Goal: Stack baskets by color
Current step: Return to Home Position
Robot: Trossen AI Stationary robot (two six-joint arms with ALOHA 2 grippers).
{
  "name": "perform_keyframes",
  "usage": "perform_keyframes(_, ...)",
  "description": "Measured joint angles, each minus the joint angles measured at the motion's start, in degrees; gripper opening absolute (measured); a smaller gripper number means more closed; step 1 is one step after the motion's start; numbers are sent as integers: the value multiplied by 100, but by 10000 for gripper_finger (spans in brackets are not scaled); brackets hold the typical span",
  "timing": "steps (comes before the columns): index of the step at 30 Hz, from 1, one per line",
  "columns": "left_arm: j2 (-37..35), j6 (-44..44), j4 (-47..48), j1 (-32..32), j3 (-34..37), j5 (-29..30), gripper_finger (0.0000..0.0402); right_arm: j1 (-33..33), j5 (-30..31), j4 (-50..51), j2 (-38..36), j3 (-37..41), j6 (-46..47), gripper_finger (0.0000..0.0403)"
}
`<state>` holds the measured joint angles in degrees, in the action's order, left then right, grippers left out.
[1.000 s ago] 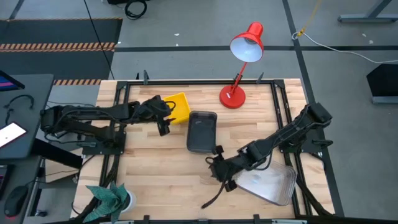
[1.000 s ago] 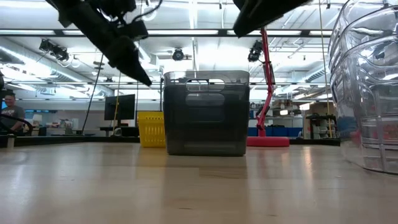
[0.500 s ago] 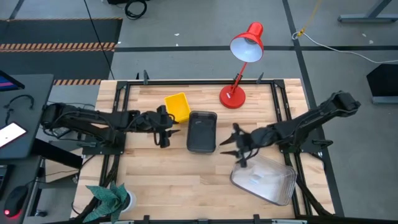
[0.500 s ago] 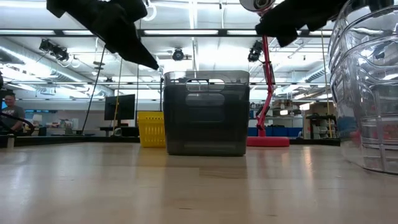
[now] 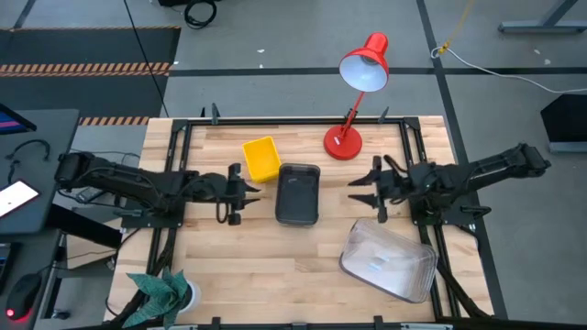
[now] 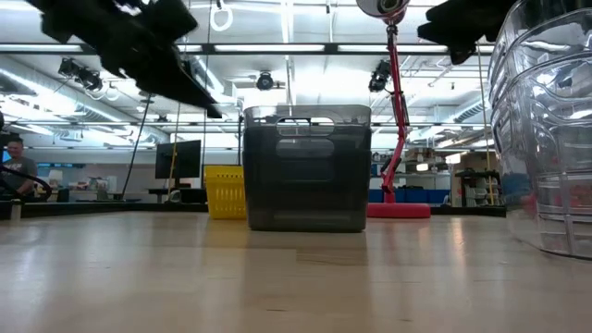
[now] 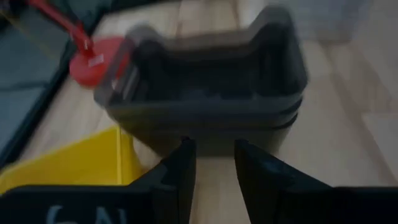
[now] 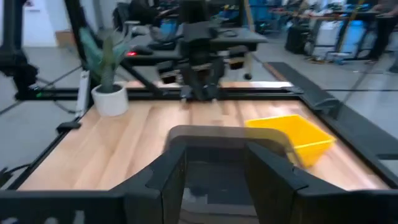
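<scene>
A dark-grey basket stack (image 5: 298, 193) rests on its base at the table's middle. A small yellow basket (image 5: 261, 158) sits just behind it to the left. The clear baskets (image 5: 389, 260) lie nested at the near right, close to the low camera (image 6: 546, 139). My left gripper (image 5: 248, 191) hovers left of the dark-grey stack (image 7: 205, 93), pointing at it, open (image 7: 212, 168) and holding nothing. My right gripper (image 5: 353, 194) hovers right of the same stack (image 8: 214, 149), level, open (image 8: 214, 180) with nothing between its fingers.
A red desk lamp (image 5: 353, 101) stands on its round base (image 5: 343, 143) at the far edge, right of the yellow basket. A potted plant (image 5: 160, 289) is at the near left corner. Black frame rails (image 5: 417, 156) border the table. Bare wood lies in front of the dark-grey stack.
My right gripper has drawn away from the clear baskets toward the table's far right, rising a little and tipping from downward to nearly level. My left gripper has swung from the yellow basket toward the near edge, ending beside the dark-grey stack. The baskets have stayed put.
</scene>
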<state>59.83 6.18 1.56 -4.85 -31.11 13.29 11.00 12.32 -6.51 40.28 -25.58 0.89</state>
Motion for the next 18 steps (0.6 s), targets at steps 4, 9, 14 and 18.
perform_keyframes(4,-676,360,-318,14,393,-110,117,-172,6,297,-470,2,-3,160)
perform_keyframes(9,-1739,300,-867,7,966,-392,116,-426,4,461,-801,2,-63,159)
perform_keyframes(14,-2907,185,-1251,-97,1471,-694,116,-695,-28,242,-821,145,-61,159)
perform_keyframes(18,-3772,-149,-1256,-139,1813,-705,116,-929,-119,-636,-858,661,-8,158)
